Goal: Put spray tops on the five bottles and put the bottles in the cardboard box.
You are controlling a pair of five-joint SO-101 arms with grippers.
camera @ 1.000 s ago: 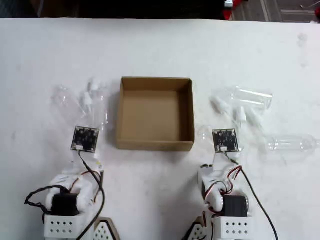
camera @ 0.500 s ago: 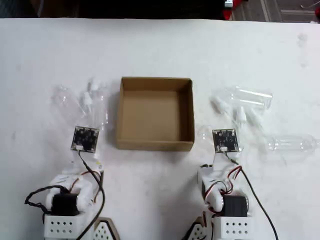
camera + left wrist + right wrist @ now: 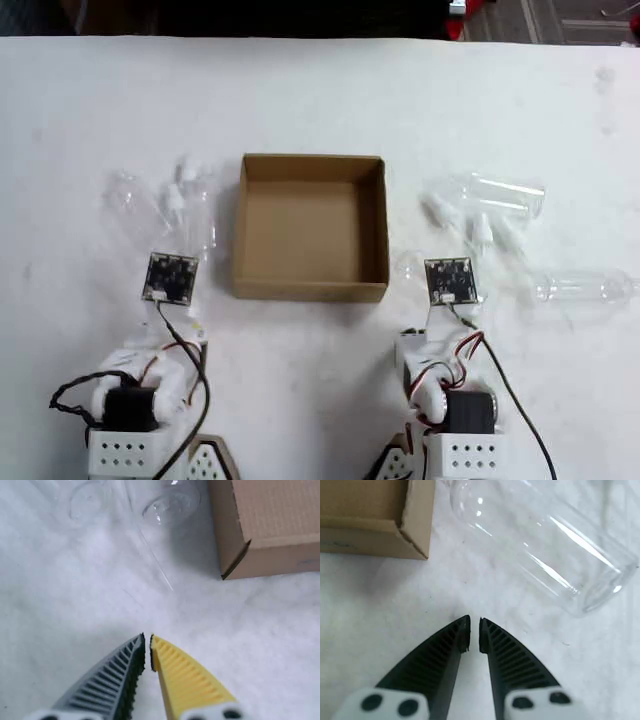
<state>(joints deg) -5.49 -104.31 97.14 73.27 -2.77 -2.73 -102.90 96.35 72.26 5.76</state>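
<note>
While clear plastic bottles (image 3: 490, 195) lie on their sides on the white table (image 3: 320, 90), left and right of the square cardboard box (image 3: 312, 290) at centre frame, small white spray tops (image 3: 483, 228) lie loose among them. Nothing has shifted since the earlier frames. On the left gripper (image 3: 148, 645) the ribbed grey and yellow jaws meet at the tips; on the right gripper (image 3: 474, 630) the ribbed black jaws sit almost together. The box shows bare brown floor.
</note>
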